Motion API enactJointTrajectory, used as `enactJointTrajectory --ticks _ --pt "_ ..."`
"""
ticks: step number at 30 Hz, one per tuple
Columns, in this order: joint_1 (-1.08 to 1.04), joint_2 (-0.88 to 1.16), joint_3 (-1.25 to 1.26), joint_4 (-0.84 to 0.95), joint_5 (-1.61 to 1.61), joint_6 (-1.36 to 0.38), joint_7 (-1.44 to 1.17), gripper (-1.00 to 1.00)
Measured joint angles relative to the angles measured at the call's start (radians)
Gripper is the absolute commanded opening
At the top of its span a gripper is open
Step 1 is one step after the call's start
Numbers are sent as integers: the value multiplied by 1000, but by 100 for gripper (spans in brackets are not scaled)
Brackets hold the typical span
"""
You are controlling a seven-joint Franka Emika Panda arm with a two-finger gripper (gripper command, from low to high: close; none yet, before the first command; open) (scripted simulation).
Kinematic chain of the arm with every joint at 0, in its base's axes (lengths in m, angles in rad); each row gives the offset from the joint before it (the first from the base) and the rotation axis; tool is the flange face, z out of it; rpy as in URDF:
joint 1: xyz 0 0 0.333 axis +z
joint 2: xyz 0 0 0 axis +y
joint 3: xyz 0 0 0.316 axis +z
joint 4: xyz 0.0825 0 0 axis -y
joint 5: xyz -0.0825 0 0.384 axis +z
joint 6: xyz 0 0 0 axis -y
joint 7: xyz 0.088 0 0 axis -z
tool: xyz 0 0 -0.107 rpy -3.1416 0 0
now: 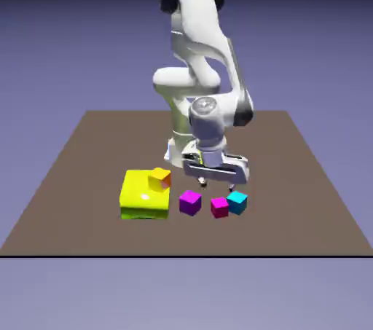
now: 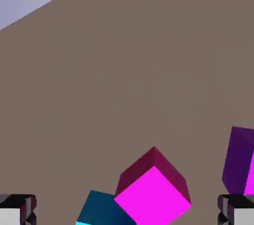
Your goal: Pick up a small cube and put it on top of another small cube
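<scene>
Exterior view: your white two-finger gripper (image 1: 217, 186) is over the brown table (image 1: 95, 175), fingers apart, nothing between them. Small plain cyan cube (image 1: 237, 203) sits toward the table's near edge, just beside the small pinkish-magenta cube (image 1: 219, 207), on its side toward the near right corner.

Hand view: tips wide apart; magenta cube low in the frame, near the middle from left to right, cyan partly cut off at the bottom edge. Handling guess: light, rigid, maybe slick on smooth faces. Take cyan square on two opposite side faces, at mid-height, clear of the magenta.
</scene>
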Motion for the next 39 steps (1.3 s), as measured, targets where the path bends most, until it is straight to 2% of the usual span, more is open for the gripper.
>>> enactJointTrajectory --ticks 4,8,9,11,16,34,36,39 --pt "-29 107 61 38 58 -95 76 0" --pt "13 252 56 24 65 67 64 0" --pt "22 285 54 21 67 104 61 -100" --pt "22 286 54 21 68 105 60 -100" --pt "-27 107 59 38 57 -95 70 -100" --pt "382 -69 -420 42 -626 -351 -712 -100" --pt "395 -74 -433 42 -645 -358 -734 -100" --pt "384 8 -451 -7 -682 -228 -709 -100"
